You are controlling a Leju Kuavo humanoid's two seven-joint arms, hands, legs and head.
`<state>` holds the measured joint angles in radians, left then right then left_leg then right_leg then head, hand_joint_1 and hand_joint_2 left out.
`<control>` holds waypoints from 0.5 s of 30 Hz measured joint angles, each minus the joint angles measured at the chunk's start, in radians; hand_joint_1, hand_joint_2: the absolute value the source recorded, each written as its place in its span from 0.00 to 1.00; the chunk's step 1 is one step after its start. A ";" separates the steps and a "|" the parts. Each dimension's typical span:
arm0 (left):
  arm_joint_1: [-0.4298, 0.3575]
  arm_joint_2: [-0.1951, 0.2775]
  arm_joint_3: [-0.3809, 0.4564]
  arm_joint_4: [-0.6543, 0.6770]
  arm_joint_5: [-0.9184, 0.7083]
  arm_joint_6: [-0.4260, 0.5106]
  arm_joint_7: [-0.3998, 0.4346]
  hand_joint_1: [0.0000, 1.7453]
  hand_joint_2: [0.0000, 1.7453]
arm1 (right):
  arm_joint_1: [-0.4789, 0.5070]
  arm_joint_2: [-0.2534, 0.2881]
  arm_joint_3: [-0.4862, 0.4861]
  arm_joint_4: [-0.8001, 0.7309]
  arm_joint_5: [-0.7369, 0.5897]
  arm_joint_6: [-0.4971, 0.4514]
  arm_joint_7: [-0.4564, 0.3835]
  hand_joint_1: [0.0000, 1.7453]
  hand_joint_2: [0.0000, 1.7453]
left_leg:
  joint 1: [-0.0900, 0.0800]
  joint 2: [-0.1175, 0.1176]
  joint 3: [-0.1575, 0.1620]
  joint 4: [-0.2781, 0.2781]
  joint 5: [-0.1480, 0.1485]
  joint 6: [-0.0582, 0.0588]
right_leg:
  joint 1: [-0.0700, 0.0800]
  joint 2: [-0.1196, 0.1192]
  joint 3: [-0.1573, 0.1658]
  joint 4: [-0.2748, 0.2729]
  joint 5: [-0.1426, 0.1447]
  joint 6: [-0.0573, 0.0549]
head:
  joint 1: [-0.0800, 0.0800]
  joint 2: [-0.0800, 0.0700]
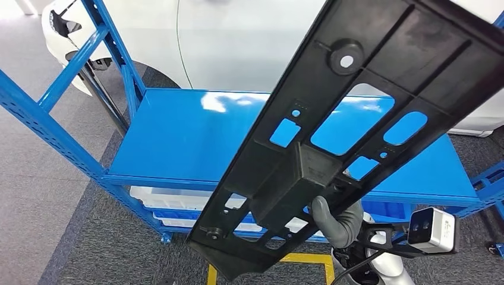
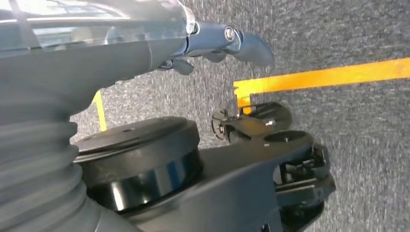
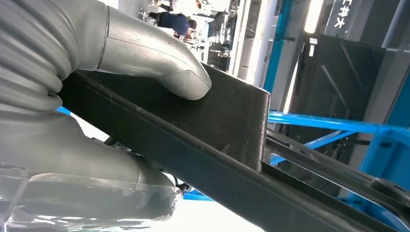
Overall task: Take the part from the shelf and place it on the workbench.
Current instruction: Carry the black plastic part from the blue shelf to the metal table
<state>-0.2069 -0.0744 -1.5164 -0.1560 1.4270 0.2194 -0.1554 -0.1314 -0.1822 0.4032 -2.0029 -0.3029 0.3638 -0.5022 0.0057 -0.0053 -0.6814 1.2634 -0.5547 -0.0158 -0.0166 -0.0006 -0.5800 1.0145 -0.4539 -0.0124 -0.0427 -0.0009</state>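
The right hand (image 1: 339, 221) grips the long, flat black plastic panel (image 1: 356, 124), a moulded part pierced with rectangular and rounded cut-outs and crossed by raised ribs. In the head view the panel runs up and away from the hand on a slant, its far end reaching the upper right corner of the picture, while its near end drops past the hand to the lower left. The grey thumb (image 3: 159, 58) presses on a raised box-shaped block at the panel's middle, and the rest of the hand lies under the panel, so the part is clamped between them. The panel is held in the air above and in front of the blue metal shelf (image 1: 184, 136), whose glossy top board shows through the cut-outs beyond the hand; it touches no board. White trays (image 1: 163, 199) sit on a lower level of the shelf, below and left of the hand. A white car body (image 1: 238, 41) stands behind the shelf.

The left hand (image 2: 217, 43) hangs over grey carpet (image 2: 348, 145) marked with a yellow tape line (image 2: 324, 75); its dark fingers (image 2: 251, 46) hold nothing, but whether they are spread or curled I cannot tell
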 joint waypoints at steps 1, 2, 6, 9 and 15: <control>0.000 0.000 0.000 0.000 0.000 -0.004 -0.002 0.00 1.00 | 0.003 0.001 0.000 0.000 0.001 -0.002 -0.001 1.00 1.00 | 0.000 0.000 0.034 -0.069 0.038 0.004 | 0.000 0.001 0.002 0.000 -0.001 0.001 | 0.000 0.000; -0.001 0.000 0.000 0.000 0.000 -0.006 -0.004 0.00 1.00 | 0.005 0.001 0.000 0.000 0.001 -0.004 -0.003 1.00 1.00 | -0.001 0.000 0.070 -0.142 0.067 0.009 | 0.002 0.001 0.004 0.000 -0.002 0.003 | 0.000 0.000; -0.003 0.000 0.000 0.000 -0.005 -0.001 -0.010 0.00 1.00 | 0.014 0.001 0.000 0.000 0.007 -0.003 -0.011 1.00 1.00 | -0.007 -0.002 0.118 -0.251 0.094 0.026 | 0.005 0.003 0.001 -0.001 0.000 0.024 | 0.000 0.000; -0.002 0.000 0.000 0.000 -0.005 0.010 -0.011 0.00 1.00 | 0.020 0.001 -0.005 0.002 0.010 -0.001 -0.018 1.00 1.00 | -0.001 -0.001 0.120 -0.263 0.103 0.044 | 0.004 0.002 -0.014 0.034 -0.028 0.038 | 0.000 0.000; 0.001 -0.001 0.000 0.000 -0.006 0.026 0.002 0.00 1.00 | 0.033 0.001 -0.008 0.021 0.015 0.000 -0.033 1.00 1.00 | -0.004 0.001 0.116 -0.262 0.105 0.052 | 0.002 0.001 -0.122 0.265 -0.109 0.045 | 0.000 0.000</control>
<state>-0.2063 -0.0752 -1.5164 -0.1560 1.4215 0.2451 -0.1532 -0.0984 -0.1809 0.3948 -1.9821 -0.2875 0.3634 -0.5354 0.0013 -0.0041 -0.5650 1.0010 -0.4495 0.0367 -0.0142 0.0008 -0.7020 1.2795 -0.5631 0.0331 -0.0427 -0.0010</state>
